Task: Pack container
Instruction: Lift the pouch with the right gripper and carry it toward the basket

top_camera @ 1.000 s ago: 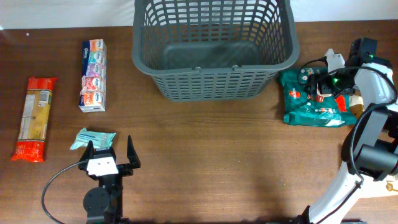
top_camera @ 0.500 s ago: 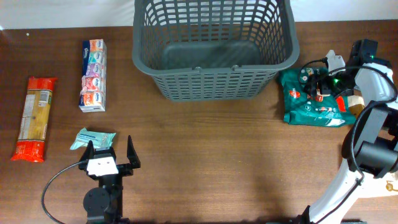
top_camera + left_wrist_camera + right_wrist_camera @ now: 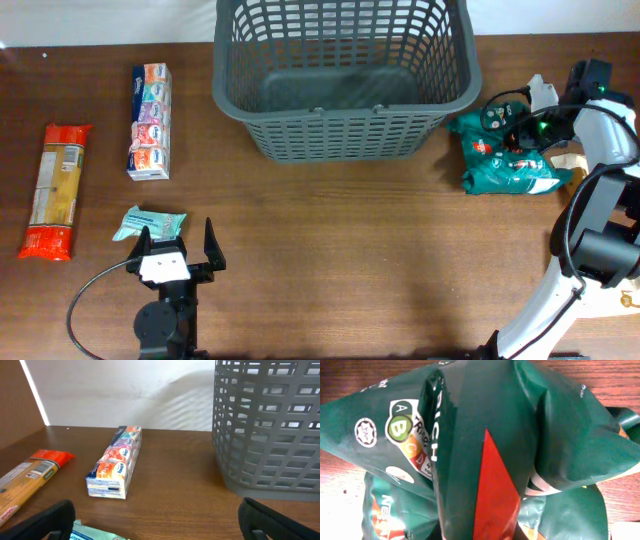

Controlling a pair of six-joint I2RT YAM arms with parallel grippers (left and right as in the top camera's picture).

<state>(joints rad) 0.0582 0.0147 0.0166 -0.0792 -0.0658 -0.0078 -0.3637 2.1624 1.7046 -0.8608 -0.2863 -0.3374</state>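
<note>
Green bag (image 3: 485, 460) – "RICH", A-B-C-D grade badge – pinched in right hand (image 3: 512, 135), left hand (image 3: 177, 240) spread wide

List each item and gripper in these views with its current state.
left gripper: open, holding nothing
right gripper: shut on green bag
green bag: bunched up in that grip
container: upright, empty
pasta packet: lying flat
tissue pack: lying flat
teal packet: lying flat, untouched

the container (image 3: 345, 135) sits at the far edge; my right gripper (image 3: 512, 138) is down on a bunched green packet (image 3: 500, 176) just right of it; my left gripper (image 3: 176, 240) gapes close by a small teal packet (image 3: 148, 221); a pasta pack (image 3: 55, 190) and colourful box (image 3: 150, 120) lie far left
</note>
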